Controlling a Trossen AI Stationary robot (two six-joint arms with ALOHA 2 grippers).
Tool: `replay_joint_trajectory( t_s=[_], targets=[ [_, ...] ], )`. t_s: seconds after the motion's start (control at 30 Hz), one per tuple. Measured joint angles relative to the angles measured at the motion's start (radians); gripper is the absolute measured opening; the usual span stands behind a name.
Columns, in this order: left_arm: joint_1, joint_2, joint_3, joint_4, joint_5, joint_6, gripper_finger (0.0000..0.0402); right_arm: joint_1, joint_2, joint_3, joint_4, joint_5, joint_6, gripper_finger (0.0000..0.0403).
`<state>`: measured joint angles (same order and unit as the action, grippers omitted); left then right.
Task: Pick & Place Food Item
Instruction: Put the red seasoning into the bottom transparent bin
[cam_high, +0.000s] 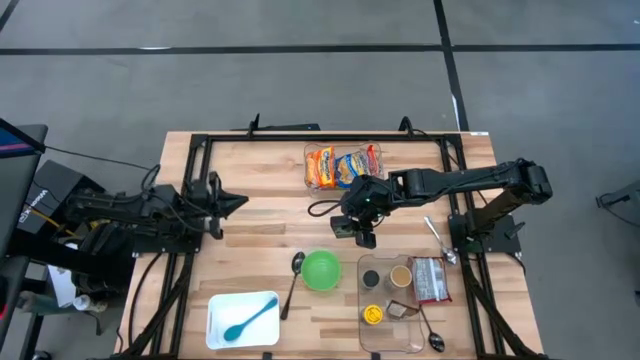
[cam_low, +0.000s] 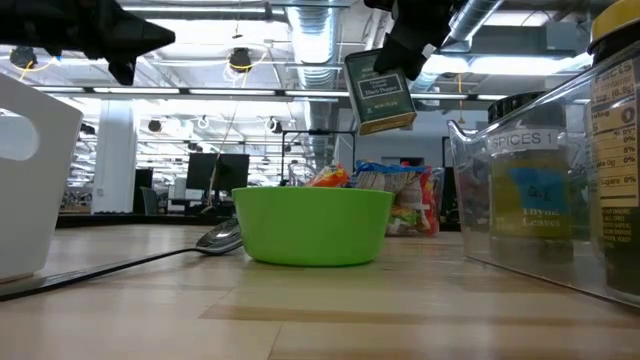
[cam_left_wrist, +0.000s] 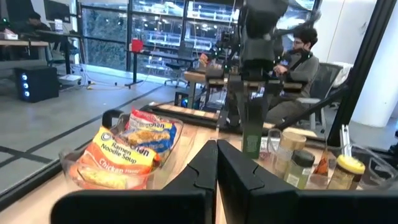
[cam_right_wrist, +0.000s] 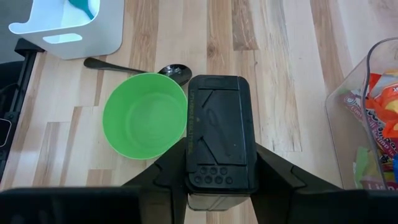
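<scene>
the right gripper (cam_right_wrist: 219, 186) clamps a dark spice tin (cam_right_wrist: 219, 127) in the air near the table's middle, just beside the green bowl (cam_right_wrist: 144, 116); the left gripper (cam_left_wrist: 217, 163), fingers closed and empty, waits at the left edge.

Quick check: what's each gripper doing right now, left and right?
Left gripper: shut, empty, waiting at the table's left side.
Right gripper: shut on the dark spice tin, held in the air near the green bowl.
</scene>
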<state>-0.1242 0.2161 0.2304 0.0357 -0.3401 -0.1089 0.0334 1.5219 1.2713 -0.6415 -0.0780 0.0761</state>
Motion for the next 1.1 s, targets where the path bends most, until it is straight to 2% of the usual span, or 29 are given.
replay_joint_trajectory(
  t_s=[0.57,1.1],
  targets=[
    [0.0,0.008,-0.012,0.004,0.0,0.0,0.0002,0.0,0.0,0.0,0.015,0.0,-0.002,0.0124],
    [0.0,0.008,-0.012,0.003,0.001,-0.001,0.0003,0.071,0.0,0.001,0.154,-0.004,-0.061,0.0124]
  ],
)
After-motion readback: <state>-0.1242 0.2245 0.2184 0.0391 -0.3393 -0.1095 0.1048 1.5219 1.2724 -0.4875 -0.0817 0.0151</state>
